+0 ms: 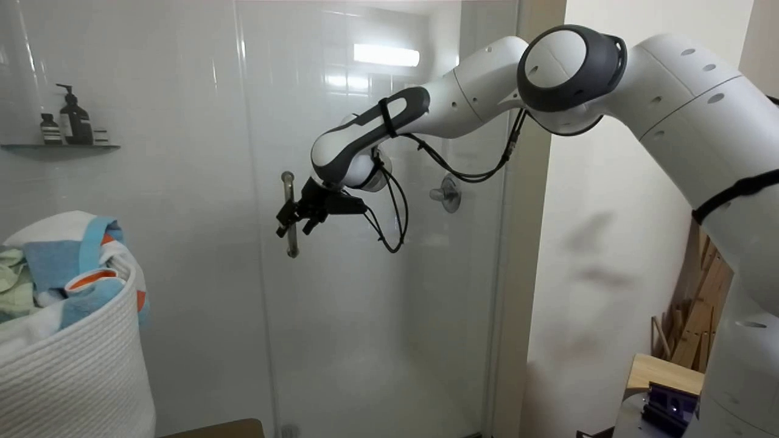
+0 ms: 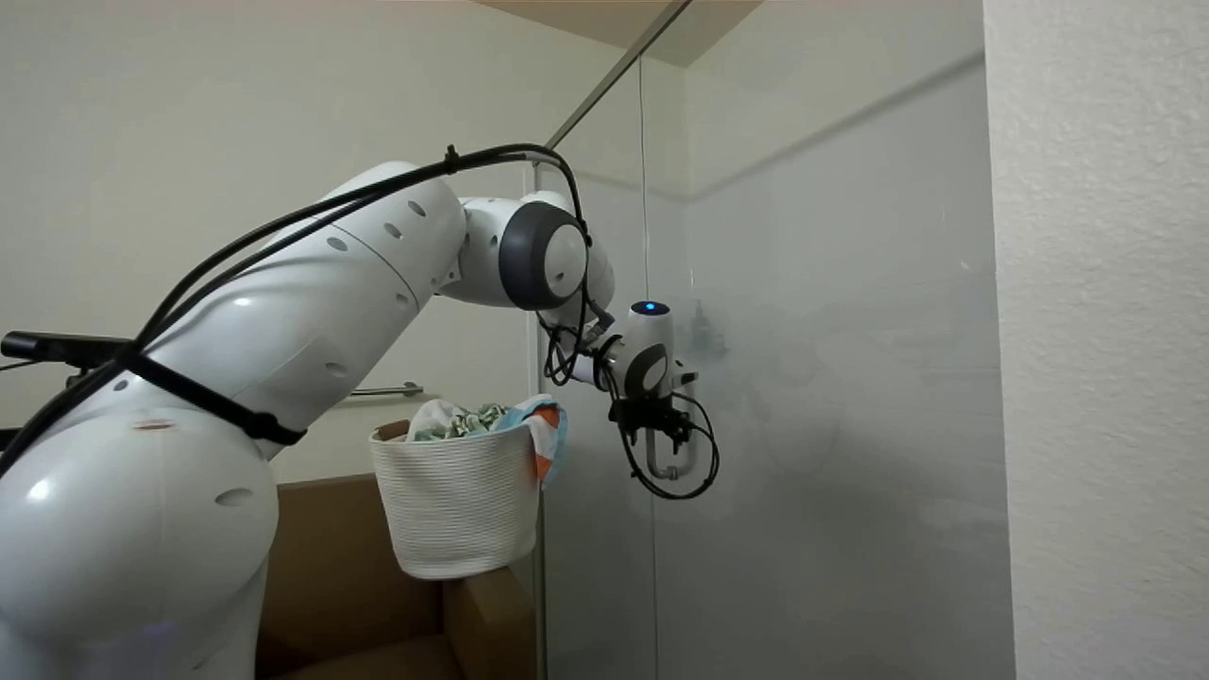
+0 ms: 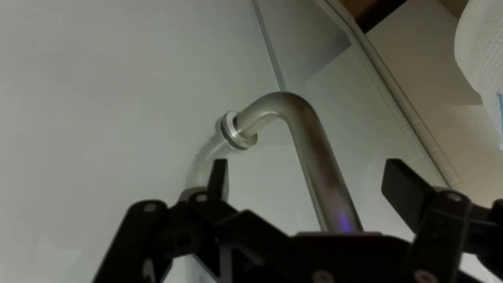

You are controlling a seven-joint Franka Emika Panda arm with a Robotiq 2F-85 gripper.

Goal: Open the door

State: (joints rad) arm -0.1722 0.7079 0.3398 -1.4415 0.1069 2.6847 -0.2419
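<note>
Looks done pulling, with jaws wide astride the vertical silver D-shaped bar handle (image 3: 325,181) of the tall clear glass door (image 1: 353,316) just beyond, apparently open; should next back away.

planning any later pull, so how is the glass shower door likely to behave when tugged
The glass shower door will probably move stiffly as one piece, being a tall, flat pane. Its bar handle could be slippery, as the metal looks smooth and rounded. The glass might chip if knocked, since no frame shows along its handle side.
</note>
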